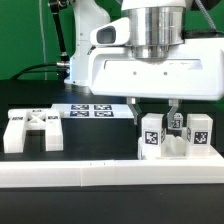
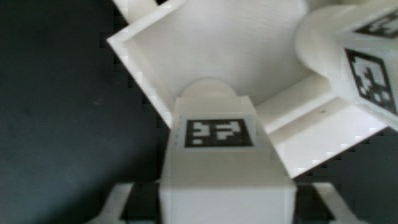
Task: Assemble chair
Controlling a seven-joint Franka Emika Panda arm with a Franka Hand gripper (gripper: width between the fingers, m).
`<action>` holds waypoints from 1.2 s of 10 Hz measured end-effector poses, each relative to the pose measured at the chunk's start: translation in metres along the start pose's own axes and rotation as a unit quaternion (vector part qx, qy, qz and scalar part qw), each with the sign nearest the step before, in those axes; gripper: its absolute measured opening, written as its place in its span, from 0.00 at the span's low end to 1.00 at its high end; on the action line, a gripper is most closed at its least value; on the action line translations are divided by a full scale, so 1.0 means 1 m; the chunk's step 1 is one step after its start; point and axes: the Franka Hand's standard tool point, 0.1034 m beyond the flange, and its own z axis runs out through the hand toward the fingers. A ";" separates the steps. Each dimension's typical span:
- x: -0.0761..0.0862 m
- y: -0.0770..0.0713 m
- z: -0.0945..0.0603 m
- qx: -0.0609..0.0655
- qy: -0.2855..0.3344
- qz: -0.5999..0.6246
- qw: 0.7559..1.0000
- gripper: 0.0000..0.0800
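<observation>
The chair is in loose white pieces with black-and-white tags. In the wrist view a blocky chair leg (image 2: pixel 222 150) with a tag on its top runs straight between my fingers (image 2: pixel 128 200). My gripper (image 2: pixel 228 208) is shut on that leg. Beyond it lies a flat angled chair panel (image 2: pixel 196 50), with another tagged block (image 2: pixel 365 60) to one side. In the exterior view my gripper (image 1: pixel 153 118) hangs over a cluster of tagged chair pieces (image 1: pixel 150 136) at the exterior view's right. A cross-braced chair piece (image 1: pixel 30 131) lies at that view's left.
The marker board (image 1: pixel 92 112) lies flat behind the parts on the black table. A long white border frame (image 1: pixel 110 176) runs along the front. The arm's broad white hand (image 1: pixel 150 70) hides much of the back.
</observation>
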 end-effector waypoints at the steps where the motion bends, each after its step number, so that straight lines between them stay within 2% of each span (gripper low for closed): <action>1: 0.000 0.000 0.000 0.000 0.000 0.062 0.998 0.36; 3: 0.001 0.000 0.000 0.002 0.003 0.172 0.985 0.36; 5: 0.001 0.000 0.000 0.001 0.000 0.272 0.962 0.36; 7: 0.001 0.000 0.000 0.001 0.001 0.268 0.963 0.36; 8: 0.002 0.000 0.000 0.001 0.001 0.251 0.968 0.47; 9: 0.002 0.000 -0.002 0.001 0.000 0.230 0.973 0.70; 10: 0.002 -0.001 -0.002 0.001 0.000 0.206 0.979 0.78; 12: 0.001 -0.002 -0.002 0.001 0.001 0.076 0.997 0.81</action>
